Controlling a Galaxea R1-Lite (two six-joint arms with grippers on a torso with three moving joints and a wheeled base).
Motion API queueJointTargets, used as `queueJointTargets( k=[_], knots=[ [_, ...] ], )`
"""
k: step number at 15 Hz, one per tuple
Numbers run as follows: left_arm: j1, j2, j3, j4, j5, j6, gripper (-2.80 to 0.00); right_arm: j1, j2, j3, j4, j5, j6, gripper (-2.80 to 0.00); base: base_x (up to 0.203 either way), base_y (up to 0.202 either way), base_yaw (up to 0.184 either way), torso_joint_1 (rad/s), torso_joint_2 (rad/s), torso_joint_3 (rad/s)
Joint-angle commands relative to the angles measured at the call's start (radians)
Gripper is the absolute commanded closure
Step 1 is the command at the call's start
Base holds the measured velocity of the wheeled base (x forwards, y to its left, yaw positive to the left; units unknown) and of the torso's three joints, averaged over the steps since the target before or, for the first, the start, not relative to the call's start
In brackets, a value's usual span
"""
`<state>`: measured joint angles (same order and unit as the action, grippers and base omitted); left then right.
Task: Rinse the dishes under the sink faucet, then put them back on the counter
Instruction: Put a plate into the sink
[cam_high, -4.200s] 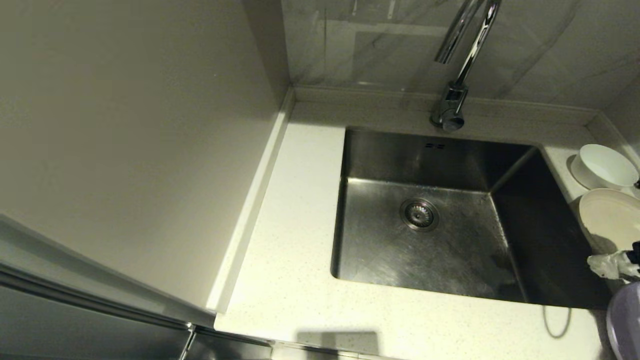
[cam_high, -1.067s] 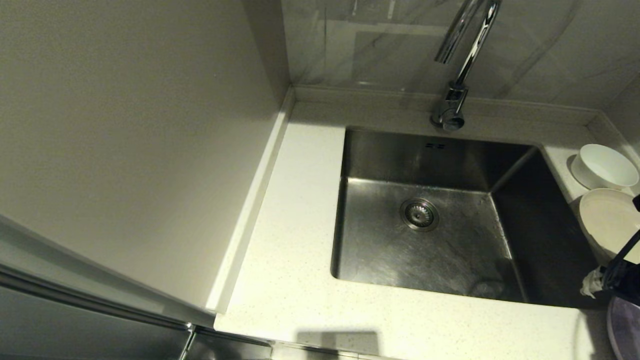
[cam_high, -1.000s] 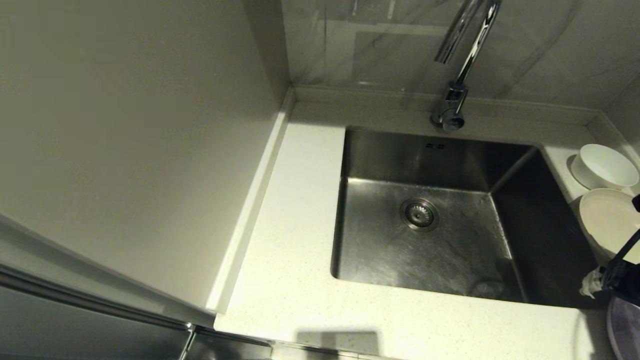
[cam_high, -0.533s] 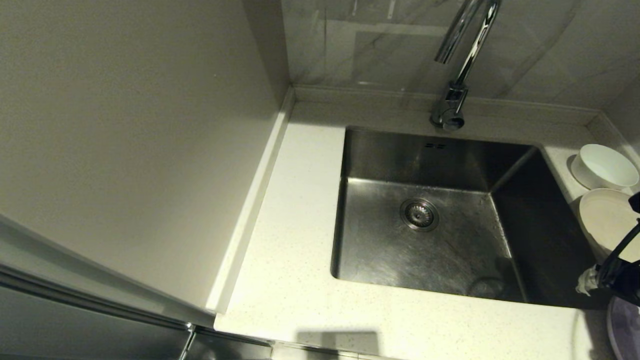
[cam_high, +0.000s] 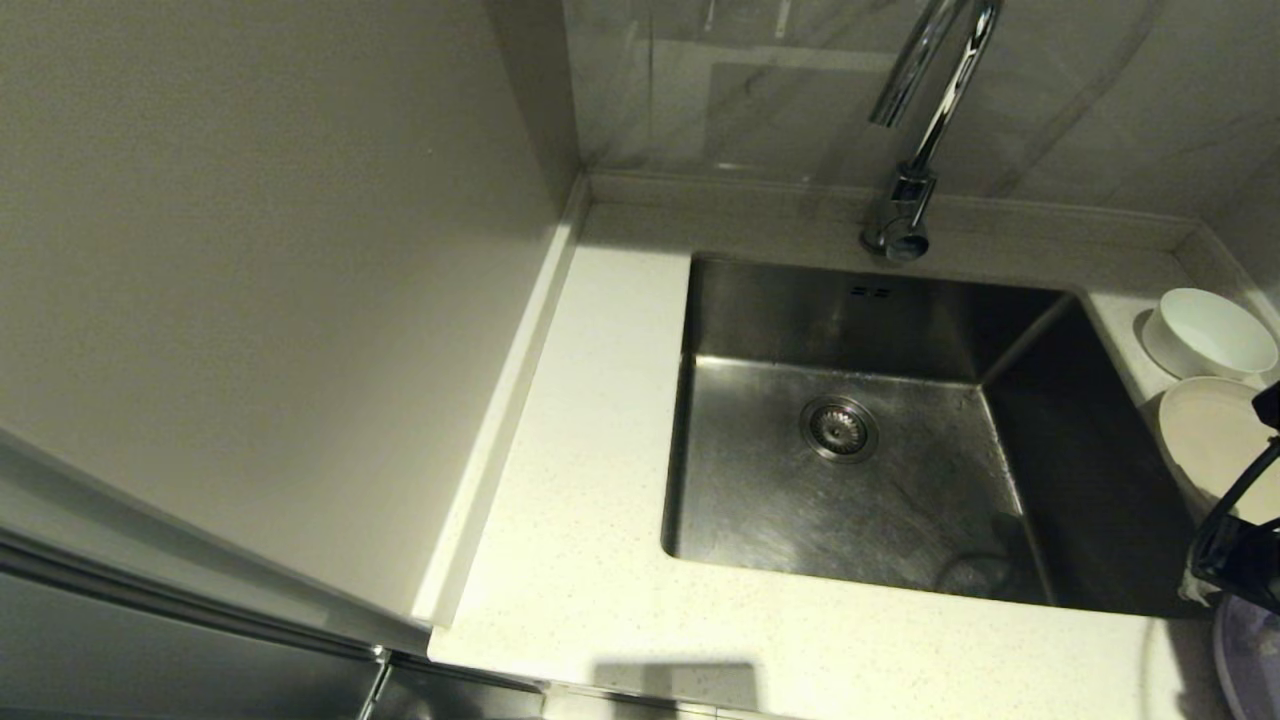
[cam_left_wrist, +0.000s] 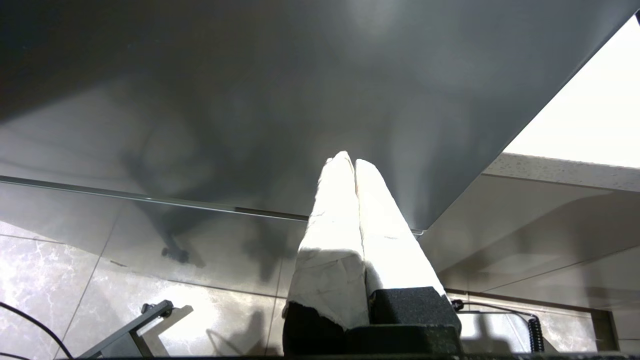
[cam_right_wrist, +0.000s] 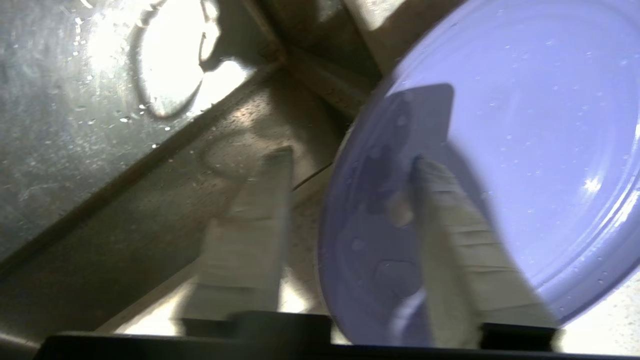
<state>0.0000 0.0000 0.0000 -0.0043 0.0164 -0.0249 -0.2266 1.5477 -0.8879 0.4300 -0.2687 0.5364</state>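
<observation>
The lilac plate (cam_right_wrist: 525, 125) lies on the counter (cam_high: 590, 480) at the sink's near right corner, showing as a sliver (cam_high: 1250, 660) in the head view. My right gripper (cam_right_wrist: 350, 155) straddles its rim, one finger inside the plate and the other outside over the counter, with a gap still between that finger and the rim. The white bowl (cam_high: 1210, 335) and the cream plate (cam_high: 1205, 435) sit further back on the right counter. The sink (cam_high: 780, 510) is empty under the faucet (cam_high: 925, 110). My left gripper (cam_left_wrist: 349, 161) is shut and parked below counter height.
The drain (cam_high: 838, 428) sits mid-basin, and water drops dot the sink floor. A tall panel wall (cam_high: 280, 300) borders the counter on the left. A low raised rim (cam_high: 1050, 215) runs along the back wall.
My right gripper has slid down and right over the lilac plate's edge, and its jaws have narrowed around the rim. The bowl and the cream plate have not moved.
</observation>
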Motion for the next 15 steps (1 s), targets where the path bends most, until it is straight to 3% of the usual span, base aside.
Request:
queueJointTargets(
  k=[1,10,15],
  knots=[
    [0.000,-0.003,0.000,0.000,0.000,0.000,0.00,-0.007,0.010,0.000,0.003,-0.001,0.002,0.00,0.000,0.000,0.000,0.000,0.00,0.000],
    [0.000,-0.003,0.000,0.000,0.000,-0.001,0.00,-0.025,0.032,-0.006,0.002,-0.018,0.006,0.00,0.000,0.000,0.000,0.000,0.00,0.000],
    [0.000,-0.003,0.000,0.000,0.000,-0.001,0.00,-0.049,-0.049,0.097,0.000,-0.024,0.003,0.00,0.000,0.000,0.000,0.000,0.00,0.000]
  ],
)
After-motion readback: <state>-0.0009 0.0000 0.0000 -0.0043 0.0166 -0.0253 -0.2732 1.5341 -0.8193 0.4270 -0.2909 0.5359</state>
